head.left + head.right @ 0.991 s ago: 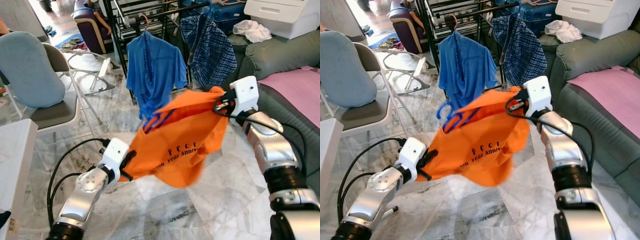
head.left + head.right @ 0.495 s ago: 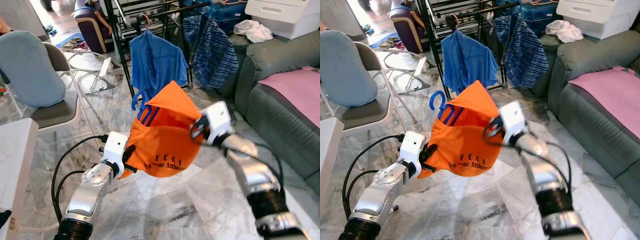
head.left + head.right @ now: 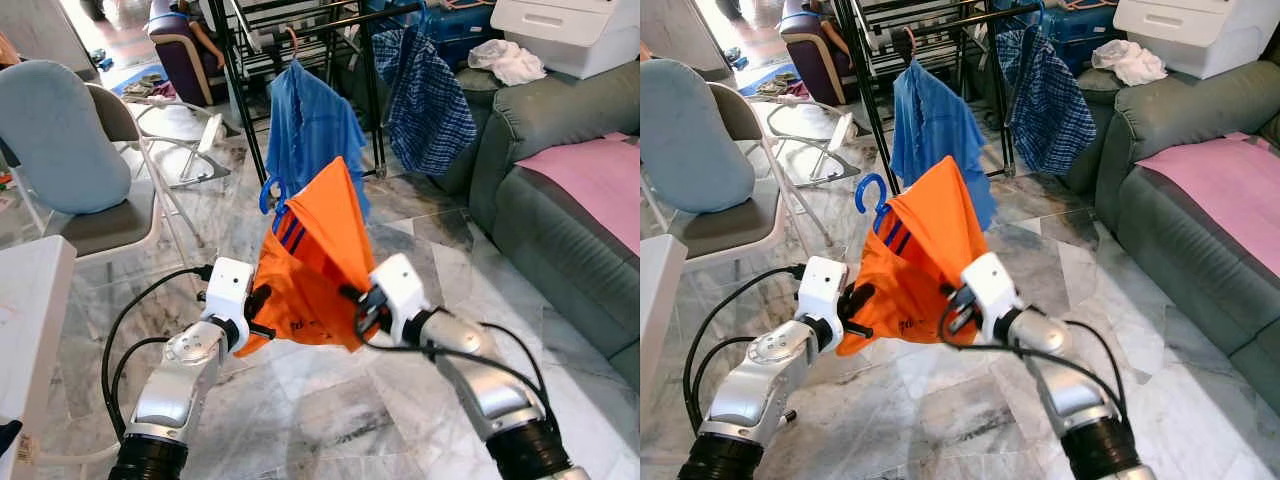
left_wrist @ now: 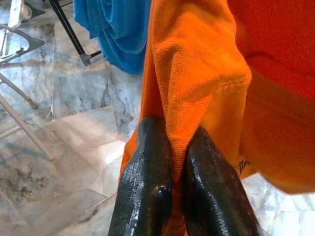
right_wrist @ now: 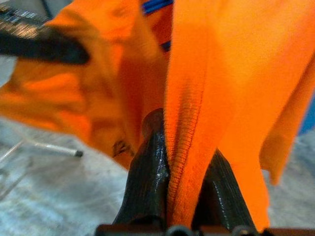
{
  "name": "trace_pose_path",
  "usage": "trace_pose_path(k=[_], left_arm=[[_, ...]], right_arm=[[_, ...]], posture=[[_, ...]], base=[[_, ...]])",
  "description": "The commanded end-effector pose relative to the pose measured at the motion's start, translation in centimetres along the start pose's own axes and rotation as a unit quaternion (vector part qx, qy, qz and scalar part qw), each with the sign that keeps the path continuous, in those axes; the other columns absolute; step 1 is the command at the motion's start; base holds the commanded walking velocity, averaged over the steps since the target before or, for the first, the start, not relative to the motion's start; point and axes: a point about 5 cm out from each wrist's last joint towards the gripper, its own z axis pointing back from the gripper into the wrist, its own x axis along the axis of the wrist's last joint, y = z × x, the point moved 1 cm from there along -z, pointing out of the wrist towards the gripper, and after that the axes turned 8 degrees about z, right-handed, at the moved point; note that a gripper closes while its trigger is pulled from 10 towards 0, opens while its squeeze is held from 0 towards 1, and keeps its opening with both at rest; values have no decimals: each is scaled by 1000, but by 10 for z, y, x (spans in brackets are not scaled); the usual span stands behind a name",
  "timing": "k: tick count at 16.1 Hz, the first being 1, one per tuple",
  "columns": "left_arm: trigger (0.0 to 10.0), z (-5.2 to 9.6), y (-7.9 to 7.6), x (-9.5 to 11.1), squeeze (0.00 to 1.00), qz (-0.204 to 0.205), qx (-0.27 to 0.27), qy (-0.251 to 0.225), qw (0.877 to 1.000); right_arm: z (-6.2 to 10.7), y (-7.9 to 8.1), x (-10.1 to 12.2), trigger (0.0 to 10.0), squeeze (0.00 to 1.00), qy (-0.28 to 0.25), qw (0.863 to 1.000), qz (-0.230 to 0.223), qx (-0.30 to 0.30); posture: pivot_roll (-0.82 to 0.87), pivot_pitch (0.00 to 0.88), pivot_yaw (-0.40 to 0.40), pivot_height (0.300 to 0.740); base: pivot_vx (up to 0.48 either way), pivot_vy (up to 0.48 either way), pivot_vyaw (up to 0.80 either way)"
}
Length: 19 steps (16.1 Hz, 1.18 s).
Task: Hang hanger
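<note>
An orange T-shirt (image 3: 315, 260) on a blue hanger (image 3: 272, 190) hangs between my two arms, peaked upward with the hook poking out at its top left. My left gripper (image 3: 258, 312) is shut on the shirt's lower left edge. My right gripper (image 3: 358, 312) is shut on its lower right edge, close to the left one. In the left wrist view the fingers (image 4: 147, 187) pinch a fold of orange cloth (image 4: 197, 83). In the right wrist view the fingers (image 5: 150, 182) clamp an orange hem (image 5: 184, 132). The black clothes rack (image 3: 232, 75) stands behind.
A blue shirt (image 3: 310, 125) and a plaid shirt (image 3: 425, 100) hang on the rack. A grey sofa (image 3: 560, 200) with a pink cover runs along the right. A folding chair with a blue cushion (image 3: 55, 135) stands at the left, beside a white table edge (image 3: 25, 320).
My right gripper has swung down and left, from high at the right to close beside the left gripper. The orange shirt has folded from a wide spread into a narrow upright peak.
</note>
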Motion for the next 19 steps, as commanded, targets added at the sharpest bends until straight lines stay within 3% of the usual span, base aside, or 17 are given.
trace_pose_path(k=[1,2,3,4,10,14,19], left_arm=[[0,2,7,17,0,0,14,-30,999],[0,2,7,19,0,-2,12,-33,999],[0,2,7,21,0,-16,7,-37,999],[0,3,8,23,0,-32,4,-41,999],[0,5,20,26,0,-66,10,-43,997],[0,4,27,26,0,-75,11,-39,996],[0,12,25,29,0,-136,-72,-39,987]], right_arm=[[1,9,0,980,0,6,1000,4,25],[2,10,-2,6078,0,12,999,16,36],[4,8,-4,10000,271,16,999,25,34],[6,4,-3,10000,1000,12,999,32,30],[26,-11,5,10000,1000,4,990,133,49],[37,-14,13,10000,1000,-11,985,149,81],[48,-30,30,10000,1000,-34,981,172,83]], posture=[[-82,70,99,740],[-82,66,98,740],[-82,66,98,740],[-81,65,96,740],[-90,72,96,740],[-95,74,99,740],[-97,77,102,740]], base=[[0,0,0],[0,0,0],[0,0,0],[0,0,0],[0,0,0],[0,0,0],[0,0,0]])
